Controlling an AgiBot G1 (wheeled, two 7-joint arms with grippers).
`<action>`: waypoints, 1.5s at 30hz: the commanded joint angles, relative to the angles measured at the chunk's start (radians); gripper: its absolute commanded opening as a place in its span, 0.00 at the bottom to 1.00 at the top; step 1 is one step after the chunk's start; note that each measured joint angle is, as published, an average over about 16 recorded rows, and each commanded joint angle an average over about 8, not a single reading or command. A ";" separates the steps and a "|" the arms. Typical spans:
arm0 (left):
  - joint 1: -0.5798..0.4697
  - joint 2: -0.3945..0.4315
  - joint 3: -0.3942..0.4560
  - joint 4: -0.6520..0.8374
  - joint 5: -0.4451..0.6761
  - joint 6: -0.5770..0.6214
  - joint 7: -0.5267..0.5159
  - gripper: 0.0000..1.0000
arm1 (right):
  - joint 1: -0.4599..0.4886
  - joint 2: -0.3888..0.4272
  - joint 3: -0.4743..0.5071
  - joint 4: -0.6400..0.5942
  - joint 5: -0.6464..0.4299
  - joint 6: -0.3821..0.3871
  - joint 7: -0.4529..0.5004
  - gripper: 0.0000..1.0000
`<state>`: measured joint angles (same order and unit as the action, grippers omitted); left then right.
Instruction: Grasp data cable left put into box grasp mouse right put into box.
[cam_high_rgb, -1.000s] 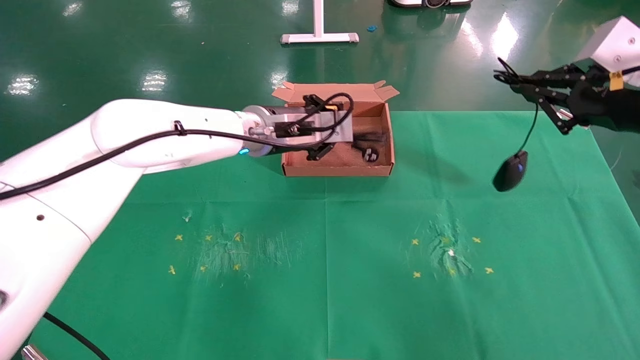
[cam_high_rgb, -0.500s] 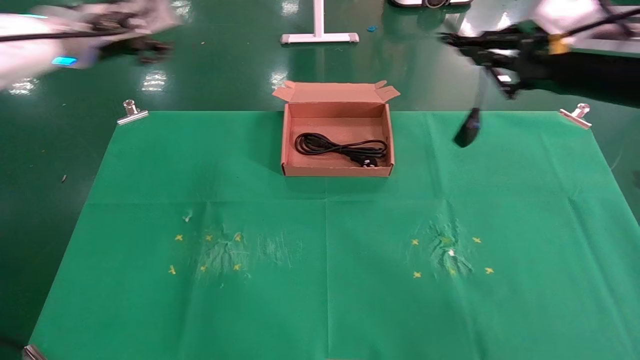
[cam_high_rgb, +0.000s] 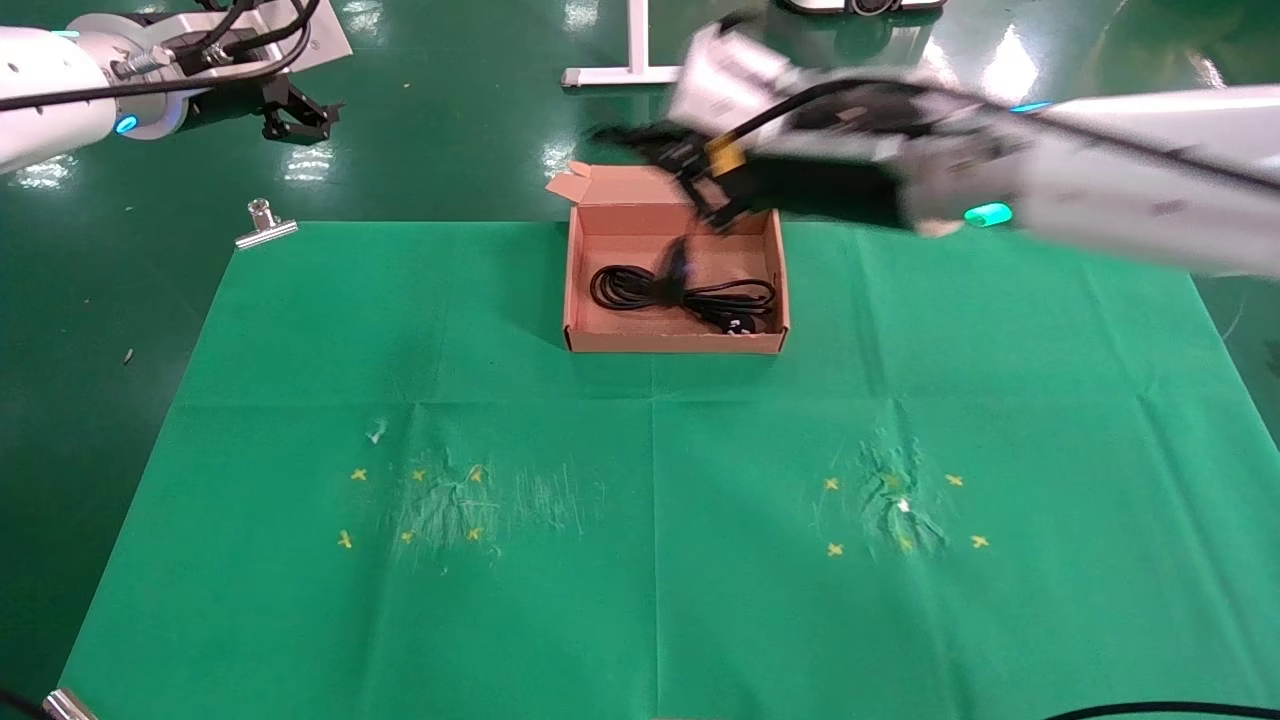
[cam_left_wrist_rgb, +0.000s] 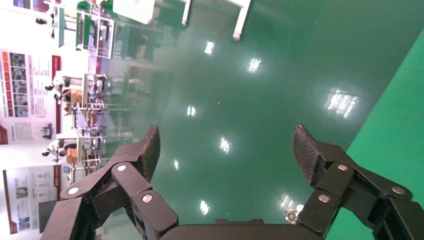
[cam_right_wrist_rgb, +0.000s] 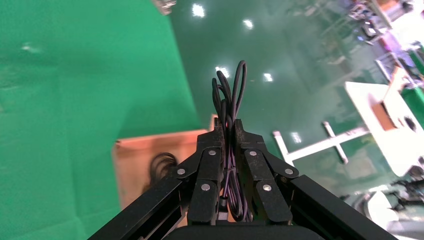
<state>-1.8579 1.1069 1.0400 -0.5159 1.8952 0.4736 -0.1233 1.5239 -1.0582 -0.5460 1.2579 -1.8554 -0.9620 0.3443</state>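
Note:
The brown cardboard box (cam_high_rgb: 670, 342) stands at the far middle of the green cloth. The black coiled data cable (cam_high_rgb: 690, 293) lies inside it. My right gripper (cam_high_rgb: 650, 145) reaches in from the right and is above the box's far edge. It is shut on the mouse's thin bundled cable (cam_right_wrist_rgb: 228, 92). The mouse (cam_high_rgb: 673, 262) hangs blurred below it, over the box. In the right wrist view the gripper (cam_right_wrist_rgb: 227, 125) has the box (cam_right_wrist_rgb: 140, 150) and the coil (cam_right_wrist_rgb: 161, 167) beneath it. My left gripper (cam_high_rgb: 300, 112) is open and empty at the far left, off the cloth, facing the floor (cam_left_wrist_rgb: 225, 150).
The green cloth (cam_high_rgb: 650, 600) covers the table. A metal clip (cam_high_rgb: 265, 225) holds its far left corner and another (cam_high_rgb: 65, 705) its near left corner. Yellow cross marks sit near left (cam_high_rgb: 415, 505) and near right (cam_high_rgb: 900, 510). A white stand foot (cam_high_rgb: 620, 75) is on the floor beyond.
My left arm has pulled out of the box to the far left, leaving the data cable inside. My right arm has swung left from the cloth's right side to over the box, the mouse dangling.

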 joint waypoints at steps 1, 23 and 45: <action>0.002 -0.006 0.006 -0.017 0.017 0.001 -0.026 1.00 | 0.001 -0.045 -0.031 -0.001 -0.041 0.003 0.015 0.00; 0.014 -0.041 0.028 -0.112 0.122 0.014 -0.165 1.00 | -0.070 -0.094 -0.099 -0.130 -0.330 0.105 0.116 1.00; 0.014 -0.038 0.027 -0.106 0.115 0.014 -0.159 1.00 | -0.139 0.013 -0.024 -0.093 -0.037 -0.023 0.064 1.00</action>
<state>-1.8435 1.0693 1.0669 -0.6223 2.0104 0.4875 -0.2827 1.3854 -1.0455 -0.5702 1.1647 -1.8928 -0.9843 0.4085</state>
